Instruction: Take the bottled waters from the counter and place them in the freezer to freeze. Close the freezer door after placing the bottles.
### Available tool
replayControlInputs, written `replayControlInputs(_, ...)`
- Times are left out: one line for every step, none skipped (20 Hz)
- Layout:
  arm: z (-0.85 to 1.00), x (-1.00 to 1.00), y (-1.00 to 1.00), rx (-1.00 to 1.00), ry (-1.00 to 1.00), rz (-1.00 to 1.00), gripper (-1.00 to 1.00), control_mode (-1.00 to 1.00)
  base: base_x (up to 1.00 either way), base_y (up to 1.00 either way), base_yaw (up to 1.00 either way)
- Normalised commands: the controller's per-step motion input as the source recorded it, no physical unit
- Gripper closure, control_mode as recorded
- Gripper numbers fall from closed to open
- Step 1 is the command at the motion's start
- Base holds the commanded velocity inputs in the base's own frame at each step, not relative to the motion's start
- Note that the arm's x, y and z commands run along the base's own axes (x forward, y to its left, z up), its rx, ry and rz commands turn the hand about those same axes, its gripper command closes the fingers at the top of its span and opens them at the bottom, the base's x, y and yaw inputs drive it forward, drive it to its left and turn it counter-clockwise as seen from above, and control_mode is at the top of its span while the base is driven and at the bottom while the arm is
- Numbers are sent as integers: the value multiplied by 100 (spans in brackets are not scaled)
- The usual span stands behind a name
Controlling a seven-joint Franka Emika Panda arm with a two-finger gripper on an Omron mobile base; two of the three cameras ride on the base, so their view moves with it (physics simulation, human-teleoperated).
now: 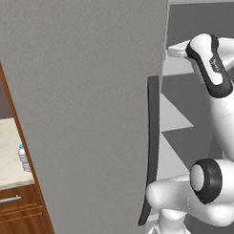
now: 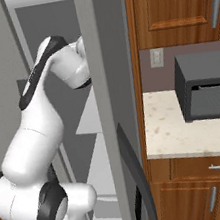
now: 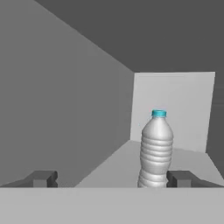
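The gripper (image 3: pixel 111 178) has its fingers (image 3: pixel 41 178) spread wide with nothing between them, inside the freezer (image 3: pixel 65 109). One bottled water (image 3: pixel 155 151) stands upright on a pale freezer shelf (image 3: pixel 118 164) just ahead of the right fingertip and apart from it. The other bottle (image 1: pixel 23 158) stands on the counter (image 1: pixel 8 151) at its right edge, beside the open freezer door (image 1: pixel 85 110).

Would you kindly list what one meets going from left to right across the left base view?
Beige speckled stone counter over brown wooden cabinets → small clear plastic water bottle with a teal cap at the counter's right end → tall plain grey freezer door → its long dark grey bar handle → pale freezer shelves → white robot arm.
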Motion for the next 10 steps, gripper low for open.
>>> replayControlInputs(17,-87,22,0,-2,-8,-100,-100,0,0,0)
replayControlInputs(19,-91,18,0,-1,-11,-100,-100,0,0,0)
replayControlInputs(17,-96,13,0,-3,-12,-100,-100,0,0,0)
replayControlInputs(19,-92,14,0,-2,-13,-100,-100,0,0,0)
replayControlInputs(21,-83,14,0,0,-13,-100,-100,0,0,0)
replayControlInputs(19,-82,11,0,0,-13,-100,-100,0,0,0)
replayControlInputs(19,-84,6,0,0,-14,-100,-100,0,0,0)
replayControlInputs(22,-79,7,0,0,-15,-100,-100,0,0,0)
replayControlInputs(23,-77,11,0,0,-16,-100,-100,0,0,0)
replayControlInputs(25,-81,5,0,0,-16,-100,-100,0,0,0)
